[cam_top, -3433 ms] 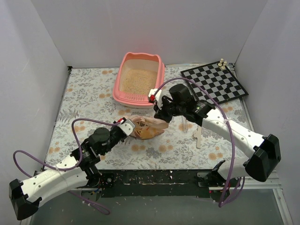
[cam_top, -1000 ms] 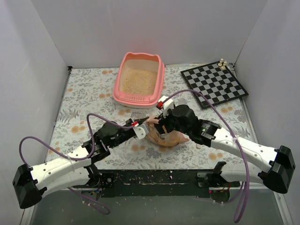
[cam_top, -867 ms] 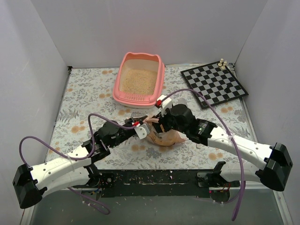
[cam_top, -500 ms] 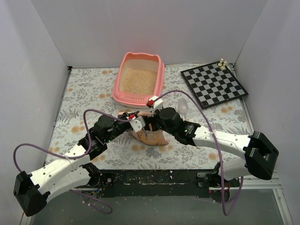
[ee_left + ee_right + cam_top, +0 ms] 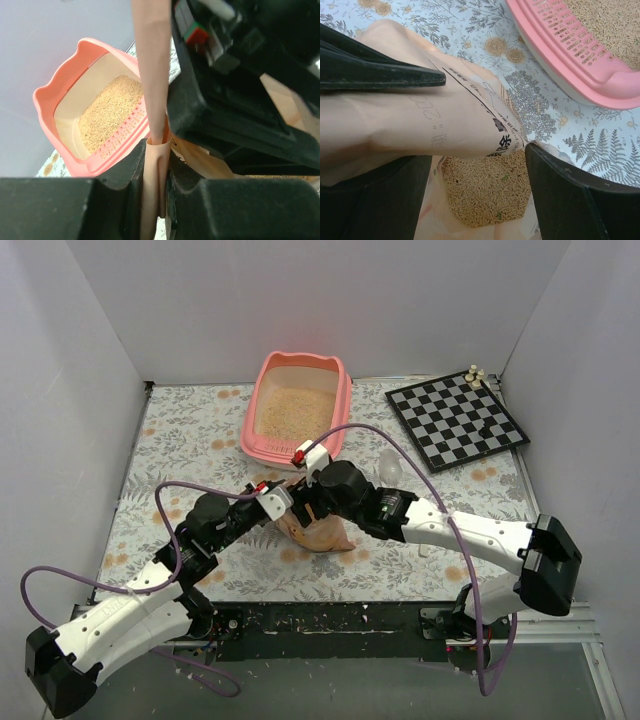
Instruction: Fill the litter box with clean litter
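The pink litter box [image 5: 345, 410] stands at the back centre with clean litter [image 5: 297, 412] spread in it. In the left wrist view the litter box [image 5: 60, 95] and its clean litter [image 5: 112, 107] lie just beyond my jaws. My left gripper [image 5: 285, 510] is shut on a folded edge of the orange-tan bag [image 5: 155, 100]. The bag [image 5: 322, 532] sits just in front of the box. My right gripper [image 5: 475, 200] stands open astride the bag's mouth, where more clean litter [image 5: 487, 192] shows inside. The box's slotted ledge [image 5: 570, 45] is close by.
A clear scoop [image 5: 390, 468] lies on the floral tablecloth to the right of the bag. The chessboard [image 5: 458, 420] with a few pieces [image 5: 475, 373] sits at the back right. White walls enclose three sides.
The right gripper has let go of the bag and opened. The right arm has swung left, uncovering the scoop. The left jaws still pinch the bag's edge.
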Robot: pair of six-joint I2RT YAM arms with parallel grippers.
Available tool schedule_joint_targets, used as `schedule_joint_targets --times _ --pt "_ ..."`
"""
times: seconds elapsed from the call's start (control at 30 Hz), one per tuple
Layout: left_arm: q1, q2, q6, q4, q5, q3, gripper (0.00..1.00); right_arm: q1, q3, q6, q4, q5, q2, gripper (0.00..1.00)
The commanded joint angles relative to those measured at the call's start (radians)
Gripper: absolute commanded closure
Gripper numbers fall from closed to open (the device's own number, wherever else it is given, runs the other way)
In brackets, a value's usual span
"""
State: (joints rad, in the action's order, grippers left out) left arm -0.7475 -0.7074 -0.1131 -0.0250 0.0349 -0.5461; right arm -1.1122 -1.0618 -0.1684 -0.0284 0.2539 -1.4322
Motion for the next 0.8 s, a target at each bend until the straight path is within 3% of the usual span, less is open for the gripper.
schedule_joint_targets --times 0.0,0.17,0.37,0.47,0.6,0.77 --pt "0.007 0.034 -0.028 -0.102 0.014 0.023 0.85 -0.011 -0.122 0.033 -0.111 0.013 0.082 0.17" --pt "0.007 0.022 -0.057 -0.104 0.028 0.026 0.85 -0.011 -0.179 0.029 -0.332 0.102 0.134 0.17" --pt "0.008 0.025 -0.083 -0.107 0.020 0.032 0.81 0.058 -0.006 -0.043 -0.367 0.300 0.379 0.16" --pt "0.008 0.032 -0.111 -0.115 0.007 0.032 0.71 0.164 0.069 -0.100 -0.386 0.329 0.453 0.15" --pt "0.008 0.065 -0.126 -0.113 0.003 0.031 0.51 0.400 0.166 -0.151 -0.390 0.178 0.461 0.17" --pt "0.007 0.140 -0.141 -0.102 0.069 0.032 0.31 0.520 0.267 -0.177 -0.302 0.055 0.388 0.19"
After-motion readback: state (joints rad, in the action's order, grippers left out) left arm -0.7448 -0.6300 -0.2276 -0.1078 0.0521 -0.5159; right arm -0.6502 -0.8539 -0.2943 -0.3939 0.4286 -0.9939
